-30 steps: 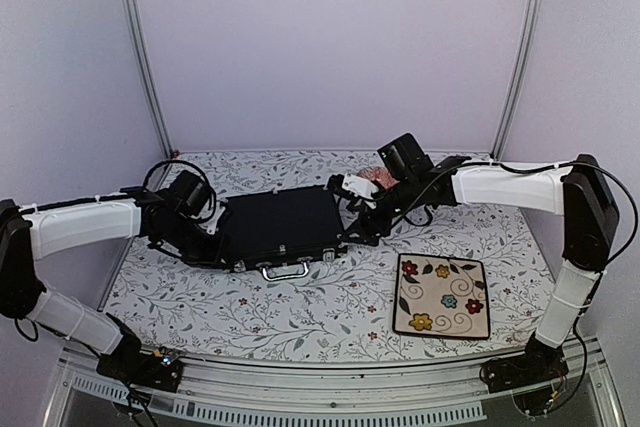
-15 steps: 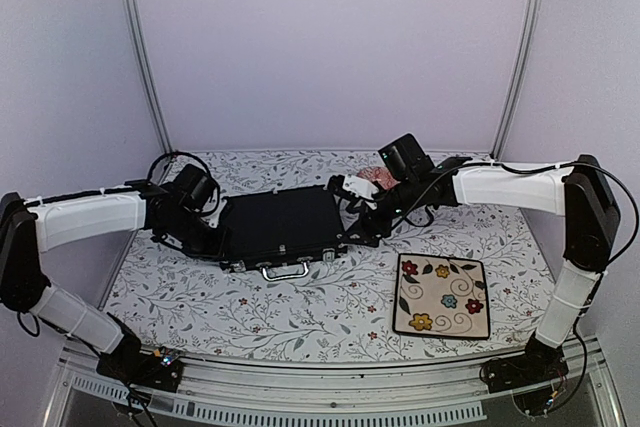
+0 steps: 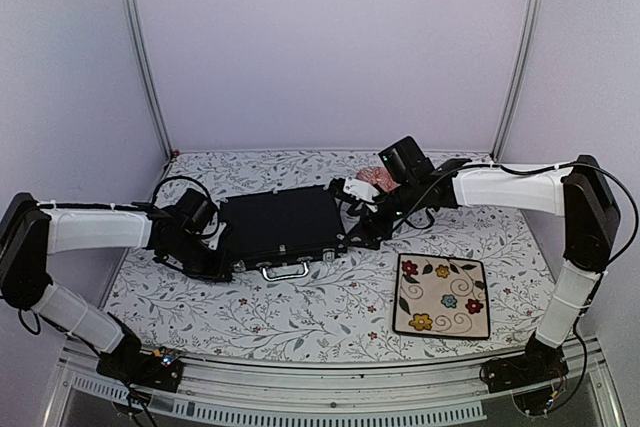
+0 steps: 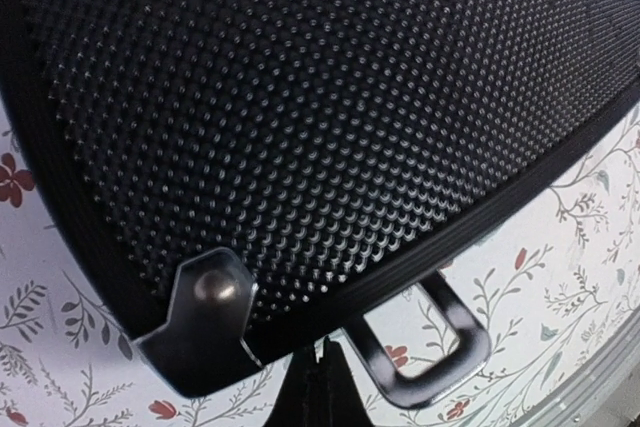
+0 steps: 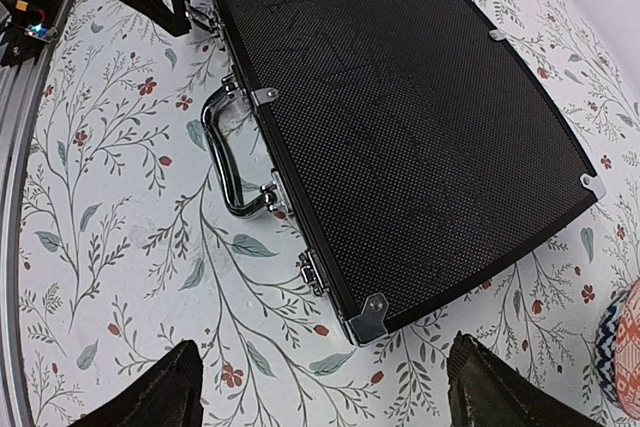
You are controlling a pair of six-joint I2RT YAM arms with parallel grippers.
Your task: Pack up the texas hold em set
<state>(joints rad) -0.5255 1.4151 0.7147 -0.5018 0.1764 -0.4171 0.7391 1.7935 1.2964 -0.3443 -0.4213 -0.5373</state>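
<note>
Black pebbled case [image 3: 283, 229], lid down, flat on the floral cloth [image 3: 300, 322], mid-table and a little left of centre. Silver handle [image 3: 285, 271] on the long side facing the near edge, with two latches [image 5: 313, 273] flanking it; too small to tell whether snapped home. Contents hidden under the lid. Silver corner cap [image 5: 372, 315] plain at the near-right corner in the right wrist view.

Left gripper [image 3: 222, 265] low at the case's near-left corner, jaws pressed together on nothing. Touching the corner or a hair apart: cannot tell. In its own wrist view, only the joined fingertips [image 4: 318, 392] at the bottom edge, with case lid filling most of the frame and the handle in plain view to the right of them.

Right gripper [image 3: 366, 230] just off the case's right end, jaws spread wide, holding nothing. Only two dark fingers [image 5: 170, 387] poking in at the bottom of its own view, the rest cut off.

Cream flowered plate [image 3: 442, 295] near right, apart from the case. Pink bowl [image 3: 378, 178] behind the right arm, mostly hidden; a sliver at the right wrist view's edge.
</note>
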